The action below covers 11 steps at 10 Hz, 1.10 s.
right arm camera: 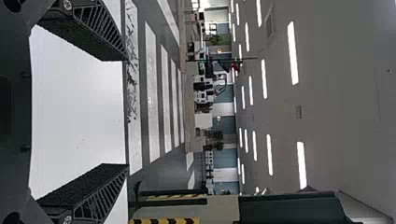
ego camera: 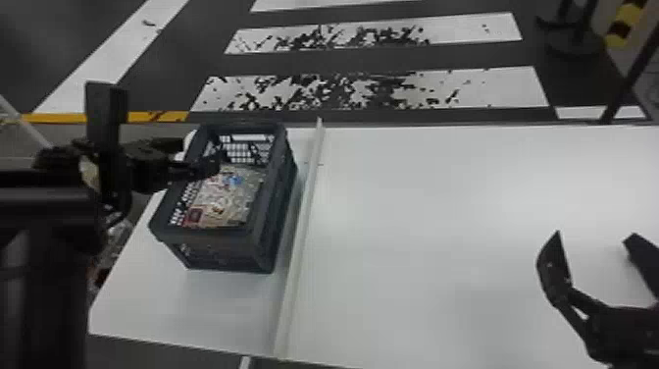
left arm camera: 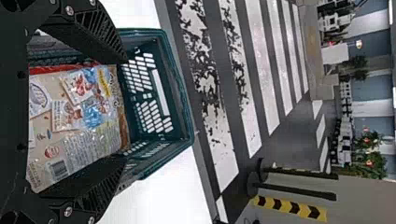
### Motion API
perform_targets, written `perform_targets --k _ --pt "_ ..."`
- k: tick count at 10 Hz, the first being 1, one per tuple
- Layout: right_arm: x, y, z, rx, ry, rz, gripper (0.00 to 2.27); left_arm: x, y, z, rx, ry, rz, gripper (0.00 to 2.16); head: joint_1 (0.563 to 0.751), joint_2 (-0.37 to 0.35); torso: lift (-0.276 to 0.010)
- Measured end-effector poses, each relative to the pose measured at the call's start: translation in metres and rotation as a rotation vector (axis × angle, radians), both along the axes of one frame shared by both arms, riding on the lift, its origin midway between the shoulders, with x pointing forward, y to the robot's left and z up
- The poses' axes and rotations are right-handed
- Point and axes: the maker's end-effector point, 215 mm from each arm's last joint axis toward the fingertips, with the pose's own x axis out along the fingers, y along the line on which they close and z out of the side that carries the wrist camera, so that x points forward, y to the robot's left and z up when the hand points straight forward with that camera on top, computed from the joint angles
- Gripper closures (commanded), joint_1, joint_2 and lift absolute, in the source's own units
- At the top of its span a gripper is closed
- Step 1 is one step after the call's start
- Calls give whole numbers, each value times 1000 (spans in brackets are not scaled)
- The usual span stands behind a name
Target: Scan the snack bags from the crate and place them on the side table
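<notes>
Left claw (left arm camera: 125,112) fingers apart over the left-hand crate (ego camera: 211,239), presumably to straddle snack bags (left arm camera: 93,109); we've our right claw (ego camera: 594,238) gaping, near right.

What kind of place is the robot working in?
It looks like a large indoor hall, perhaps a demonstration or test area: long ceiling lights overhead, crosswalk stripes painted on the dark floor, and yellow-and-black markings near a wall.
</notes>
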Motion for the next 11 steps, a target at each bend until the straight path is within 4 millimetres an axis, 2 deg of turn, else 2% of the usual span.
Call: perform_targets --k 2,4,7,11 --pt "0 -3 0 0 1 -4 63 5 -3 -17 35 67 -35 137 695 190 -95" --pt "-1 -5 -1 2 2 -8 63 14 -20 -39 64 149 -94 137 695 169 -95" --pt "-2 -14 -1 11 3 -19 63 14 -30 -64 103 260 -116 137 695 143 -95" --pt "-3 -18 -2 15 4 -24 66 9 -12 -84 198 344 -97 124 695 160 -95"
